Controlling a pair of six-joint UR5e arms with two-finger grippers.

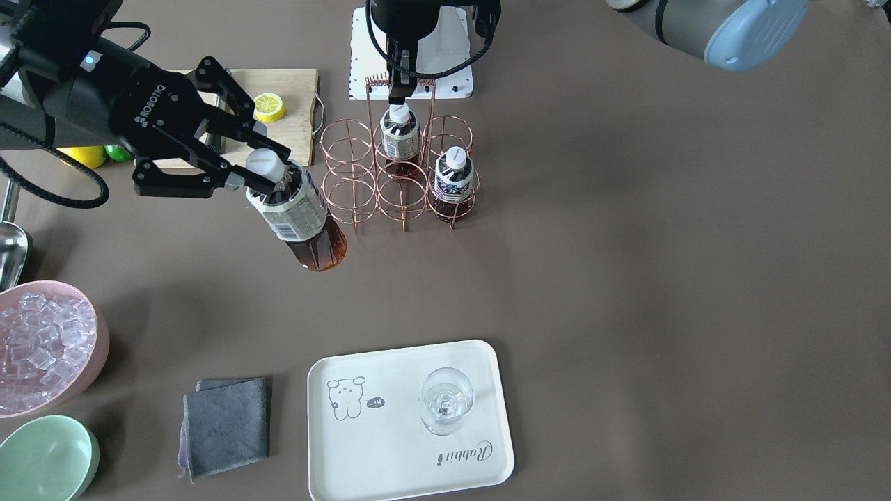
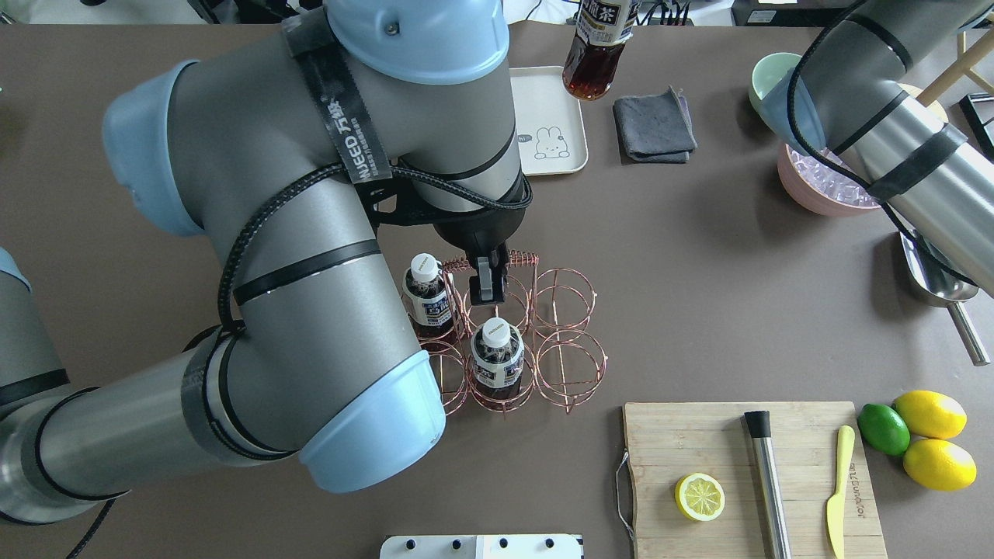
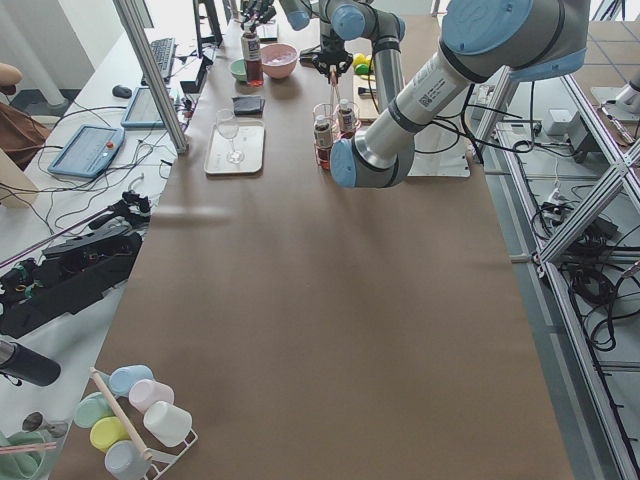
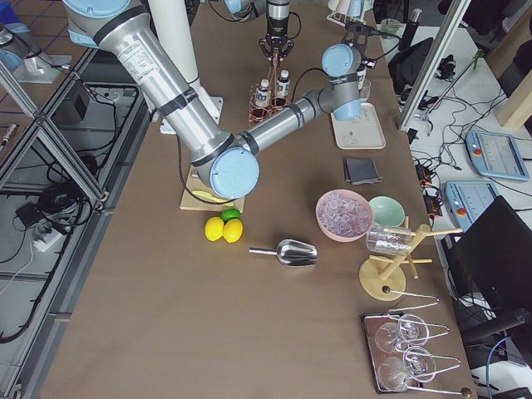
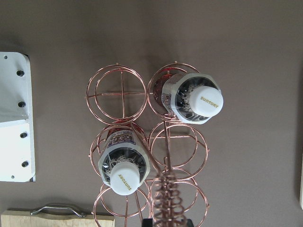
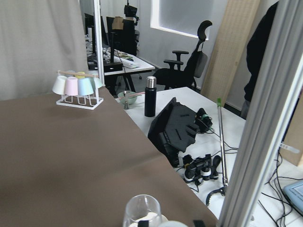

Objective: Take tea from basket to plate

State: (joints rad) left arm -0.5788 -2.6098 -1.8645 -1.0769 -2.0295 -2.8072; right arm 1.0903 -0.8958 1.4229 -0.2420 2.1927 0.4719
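Tea (image 1: pixel 299 209) is held off the surface, tilted, by the right tool (image 1: pixel 261 170), which is clamped on the neck just under the white cap. It is out of the basket (image 1: pixel 404 182) and hangs off to one side of it, well apart from the plate (image 1: pixel 390 452). The left tool (image 2: pixel 485 289) is seen pinched together on the basket's coiled handle, apparently to steady it. Carry is judged about midway, with placing not yet done. Risks are noted. The grip is taken high and the bottle hangs slanted, so a swing or slip could be caused by a fast move. A wine glass (image 1: pixel 446 400) stands on the plate, so it could be struck if the descent is aimed that way; the bear side is bare and is judged safer. If released tilted, the bottle would likely topple and roll over the low rim.
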